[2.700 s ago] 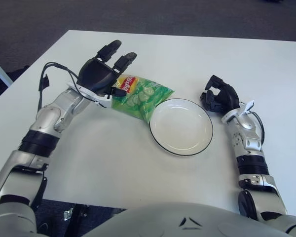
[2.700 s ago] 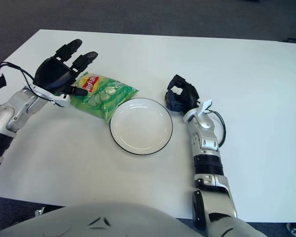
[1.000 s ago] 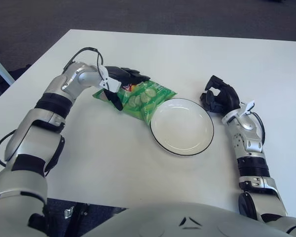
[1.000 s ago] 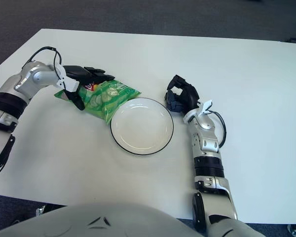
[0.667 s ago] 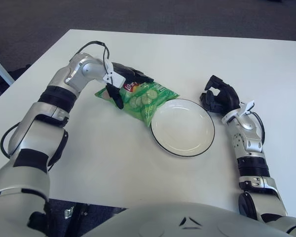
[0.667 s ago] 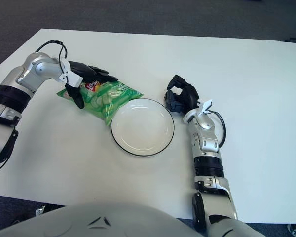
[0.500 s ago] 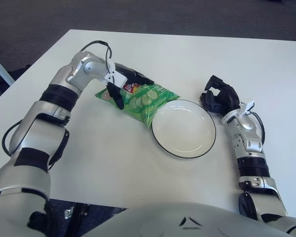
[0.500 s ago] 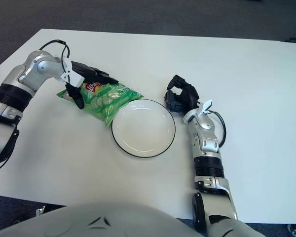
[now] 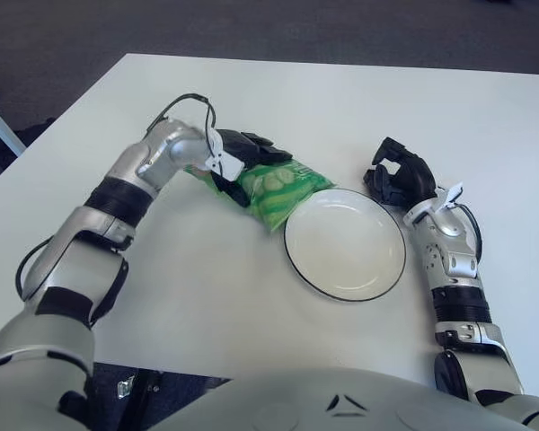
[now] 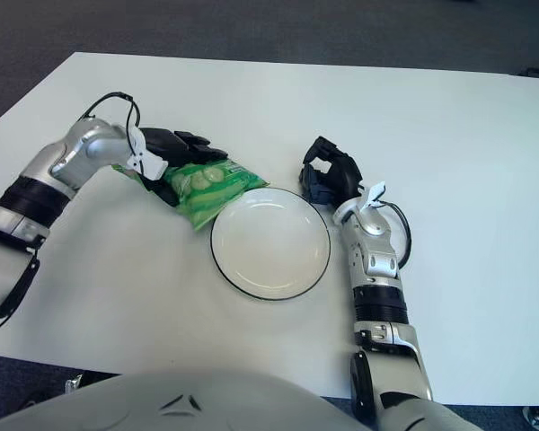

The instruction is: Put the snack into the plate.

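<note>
A: Evidently the left hand (image 9: 242, 162) is clamped on the snack bag (image 9: 283, 187), lying on the counter (image 9: 359, 99) against the plate (image 9: 345, 244) rim.

B: Risk: bag shoves the plate. Right hand (image 10: 331, 178) is curled, empty, beside the plate.

A: Right eye view shows the thumb on the near side of the bag.

The robot has shiny silver arms with black bands, thin black cables, and black left hand (image 9: 242, 154) and right hand (image 9: 400, 180).
</note>
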Robot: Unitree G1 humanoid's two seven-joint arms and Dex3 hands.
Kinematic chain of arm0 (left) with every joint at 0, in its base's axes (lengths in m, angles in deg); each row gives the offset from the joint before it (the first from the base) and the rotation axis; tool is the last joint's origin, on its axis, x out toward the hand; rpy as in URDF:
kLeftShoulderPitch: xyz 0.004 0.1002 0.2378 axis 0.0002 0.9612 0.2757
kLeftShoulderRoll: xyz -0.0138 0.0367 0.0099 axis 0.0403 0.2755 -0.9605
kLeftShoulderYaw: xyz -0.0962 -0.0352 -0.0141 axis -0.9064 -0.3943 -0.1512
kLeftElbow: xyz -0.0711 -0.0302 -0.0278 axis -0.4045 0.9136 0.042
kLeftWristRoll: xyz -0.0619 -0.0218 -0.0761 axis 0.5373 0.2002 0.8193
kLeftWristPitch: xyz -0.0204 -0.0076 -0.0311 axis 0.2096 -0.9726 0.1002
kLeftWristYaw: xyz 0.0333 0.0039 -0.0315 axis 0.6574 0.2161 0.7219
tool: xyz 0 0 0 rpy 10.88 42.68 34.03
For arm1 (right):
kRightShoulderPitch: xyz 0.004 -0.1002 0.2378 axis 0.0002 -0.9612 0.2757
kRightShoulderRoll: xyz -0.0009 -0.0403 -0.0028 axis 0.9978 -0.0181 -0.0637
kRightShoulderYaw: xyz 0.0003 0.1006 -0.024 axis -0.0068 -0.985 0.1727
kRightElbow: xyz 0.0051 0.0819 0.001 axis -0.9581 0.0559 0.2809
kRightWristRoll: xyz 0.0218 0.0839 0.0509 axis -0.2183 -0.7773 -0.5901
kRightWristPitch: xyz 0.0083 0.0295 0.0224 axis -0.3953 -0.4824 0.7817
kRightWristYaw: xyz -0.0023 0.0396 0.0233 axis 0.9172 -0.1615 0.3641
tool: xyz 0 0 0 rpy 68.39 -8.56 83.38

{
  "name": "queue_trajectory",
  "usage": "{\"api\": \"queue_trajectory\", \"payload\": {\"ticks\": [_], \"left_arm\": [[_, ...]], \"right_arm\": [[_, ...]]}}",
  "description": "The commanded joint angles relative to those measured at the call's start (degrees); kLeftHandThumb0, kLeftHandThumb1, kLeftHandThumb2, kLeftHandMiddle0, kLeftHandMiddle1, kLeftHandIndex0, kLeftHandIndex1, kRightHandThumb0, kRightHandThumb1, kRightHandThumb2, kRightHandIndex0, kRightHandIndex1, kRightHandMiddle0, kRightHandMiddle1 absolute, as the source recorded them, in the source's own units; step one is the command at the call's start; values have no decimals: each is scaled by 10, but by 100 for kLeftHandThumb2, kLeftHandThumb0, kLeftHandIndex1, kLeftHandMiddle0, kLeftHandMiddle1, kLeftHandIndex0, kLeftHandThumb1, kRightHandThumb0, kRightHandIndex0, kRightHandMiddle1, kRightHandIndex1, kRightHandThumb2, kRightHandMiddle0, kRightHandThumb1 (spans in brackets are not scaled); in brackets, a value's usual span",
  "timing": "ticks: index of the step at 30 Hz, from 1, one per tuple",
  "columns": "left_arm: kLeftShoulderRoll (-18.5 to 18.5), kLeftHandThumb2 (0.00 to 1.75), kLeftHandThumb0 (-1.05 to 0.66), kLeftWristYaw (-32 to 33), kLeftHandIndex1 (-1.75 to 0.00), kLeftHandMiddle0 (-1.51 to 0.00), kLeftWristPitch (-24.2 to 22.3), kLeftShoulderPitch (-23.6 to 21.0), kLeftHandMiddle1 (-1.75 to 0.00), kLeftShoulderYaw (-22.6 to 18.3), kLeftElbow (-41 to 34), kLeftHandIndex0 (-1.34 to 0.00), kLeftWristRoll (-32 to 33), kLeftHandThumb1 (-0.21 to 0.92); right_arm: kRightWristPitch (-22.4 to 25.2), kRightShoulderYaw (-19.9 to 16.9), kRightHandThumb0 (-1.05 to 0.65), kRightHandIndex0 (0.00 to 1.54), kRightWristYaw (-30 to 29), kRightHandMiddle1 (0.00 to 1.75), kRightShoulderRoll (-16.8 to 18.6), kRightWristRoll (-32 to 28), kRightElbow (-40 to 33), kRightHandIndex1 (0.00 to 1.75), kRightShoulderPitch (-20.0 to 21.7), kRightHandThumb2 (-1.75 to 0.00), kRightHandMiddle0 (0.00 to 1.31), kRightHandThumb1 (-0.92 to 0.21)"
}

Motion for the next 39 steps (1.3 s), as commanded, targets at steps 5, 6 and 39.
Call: {"api": "queue_trajectory", "payload": {"ticks": [5, 6, 39], "left_arm": [[4, 36, -94, 194, -85, -4, 33, 33, -153, 30, 57, 0, -111, 91], [5, 36, -93, 211, -91, -5, 35, 34, -157, 32, 62, 0, -119, 91], [3, 160, 0, 777, -175, -93, -83, 4, -149, 178, 297, -66, -312, -1]], "right_arm": [[4, -1, -47, 127, -5, 175, 14, -2, 15, 175, -40, -126, 58, -36], [5, -1, -47, 127, -6, 175, 15, -2, 15, 175, -40, -126, 58, -36], [23, -10, -46, 124, -13, 175, 19, -12, 13, 175, -35, -122, 56, -39]]}}
